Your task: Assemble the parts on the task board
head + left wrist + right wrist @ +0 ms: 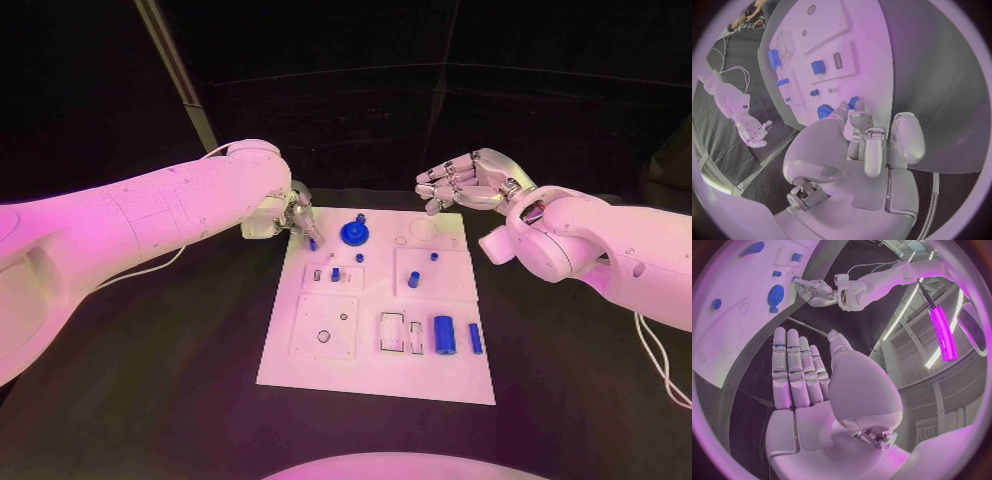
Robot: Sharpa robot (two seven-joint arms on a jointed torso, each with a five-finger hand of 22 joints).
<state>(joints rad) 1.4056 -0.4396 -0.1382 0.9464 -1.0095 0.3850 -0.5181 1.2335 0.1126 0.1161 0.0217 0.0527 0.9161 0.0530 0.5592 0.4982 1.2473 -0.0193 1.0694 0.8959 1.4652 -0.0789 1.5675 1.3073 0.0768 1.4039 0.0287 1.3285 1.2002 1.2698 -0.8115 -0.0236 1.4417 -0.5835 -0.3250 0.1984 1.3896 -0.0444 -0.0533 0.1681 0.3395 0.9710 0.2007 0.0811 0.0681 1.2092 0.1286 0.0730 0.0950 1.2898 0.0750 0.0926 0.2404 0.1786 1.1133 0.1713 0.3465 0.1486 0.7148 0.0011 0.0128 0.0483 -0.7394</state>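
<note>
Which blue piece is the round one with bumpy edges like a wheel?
The blue gear near the board's far edge, right of the left hand. The other blue pieces are smooth pegs and cylinders.

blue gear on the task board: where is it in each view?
Head view: blue gear at the board's far edge, right of the left hand.
Left wrist view: just beyond the fingertips.
Right wrist view: beside the left hand.
Shared landmark: white task board.

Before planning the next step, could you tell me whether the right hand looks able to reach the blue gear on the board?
Probably yes: the right hand hovers open past the board's far edge, and nothing stands between it and the blue gear.
</note>
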